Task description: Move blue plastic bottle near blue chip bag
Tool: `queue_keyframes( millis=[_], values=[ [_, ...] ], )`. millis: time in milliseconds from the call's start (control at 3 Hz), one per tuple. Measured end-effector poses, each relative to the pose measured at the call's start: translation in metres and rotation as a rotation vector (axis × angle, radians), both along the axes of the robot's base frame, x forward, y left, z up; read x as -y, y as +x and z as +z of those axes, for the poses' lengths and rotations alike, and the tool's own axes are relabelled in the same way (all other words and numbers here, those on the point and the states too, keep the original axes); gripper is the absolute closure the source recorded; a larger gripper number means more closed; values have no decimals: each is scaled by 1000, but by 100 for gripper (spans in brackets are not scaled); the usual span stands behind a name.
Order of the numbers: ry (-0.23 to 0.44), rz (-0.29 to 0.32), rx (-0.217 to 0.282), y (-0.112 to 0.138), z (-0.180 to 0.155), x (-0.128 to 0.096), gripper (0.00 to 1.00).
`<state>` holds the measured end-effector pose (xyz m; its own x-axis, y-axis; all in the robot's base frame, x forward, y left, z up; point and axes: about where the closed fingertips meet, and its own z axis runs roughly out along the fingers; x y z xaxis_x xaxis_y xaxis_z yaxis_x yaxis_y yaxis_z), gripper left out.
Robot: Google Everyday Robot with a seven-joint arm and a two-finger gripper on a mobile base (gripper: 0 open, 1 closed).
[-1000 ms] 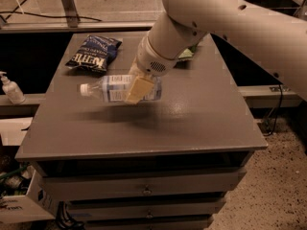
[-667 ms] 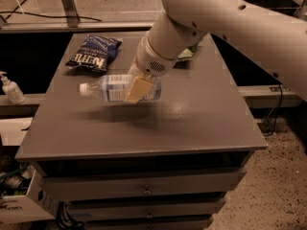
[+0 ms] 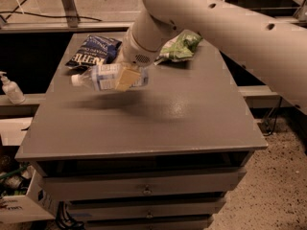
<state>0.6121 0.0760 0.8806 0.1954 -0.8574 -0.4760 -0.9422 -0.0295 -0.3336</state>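
The blue plastic bottle (image 3: 103,76) lies sideways in the air above the grey tabletop (image 3: 158,123), white cap pointing left, its shadow on the table below. My gripper (image 3: 127,75) is shut on the bottle's middle, with a tan finger (image 3: 125,77) across the label. The big white arm comes in from the upper right. The blue chip bag (image 3: 93,51) with white lettering lies flat at the table's back left corner, just behind and left of the bottle.
A green-and-white snack bag (image 3: 181,46) lies at the back of the table, partly behind the arm. A small white pump bottle (image 3: 10,88) stands on a ledge to the left. Drawers sit under the tabletop. A cardboard box (image 3: 24,206) is at the bottom left.
The gripper has carried the bottle a little to the left and back, closer to the chip bag. The bags have not moved.
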Motion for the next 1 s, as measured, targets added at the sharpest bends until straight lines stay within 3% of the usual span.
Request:
queue_keyframes(
  millis=[333, 1000],
  values=[
    [-39, 15, 51, 37, -12, -3, 100],
    [-86, 41, 78, 87, -45, -8, 100]
  ],
)
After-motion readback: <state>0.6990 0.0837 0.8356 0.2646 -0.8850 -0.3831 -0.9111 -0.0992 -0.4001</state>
